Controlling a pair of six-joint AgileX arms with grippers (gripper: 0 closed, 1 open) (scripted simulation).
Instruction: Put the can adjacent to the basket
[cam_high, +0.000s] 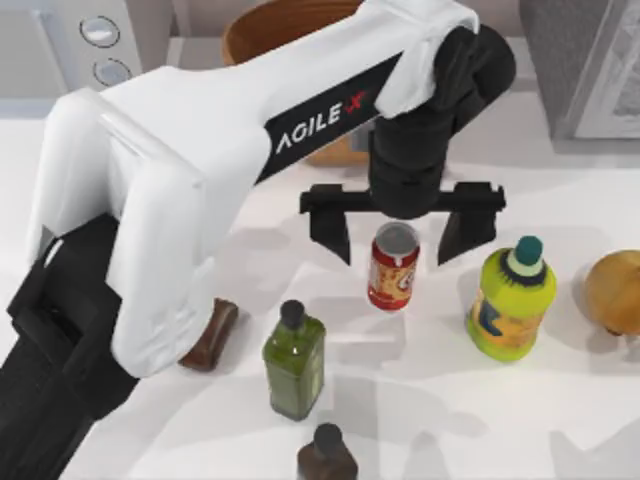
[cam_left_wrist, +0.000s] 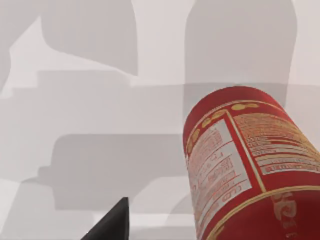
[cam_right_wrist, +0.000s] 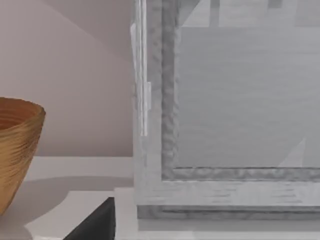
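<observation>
Near the table's middle, the left gripper (cam_high: 397, 238) hangs with its fingers spread wide on either side of the upright red can (cam_high: 393, 267), not touching it, while the wicker basket (cam_high: 262, 28) sits well behind at the back, partly hidden by the arm.

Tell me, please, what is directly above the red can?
The left gripper hangs open above the can, one black finger at each side and not touching it. The can stands upright on the white table. The left arm covers much of the basket behind.
</observation>
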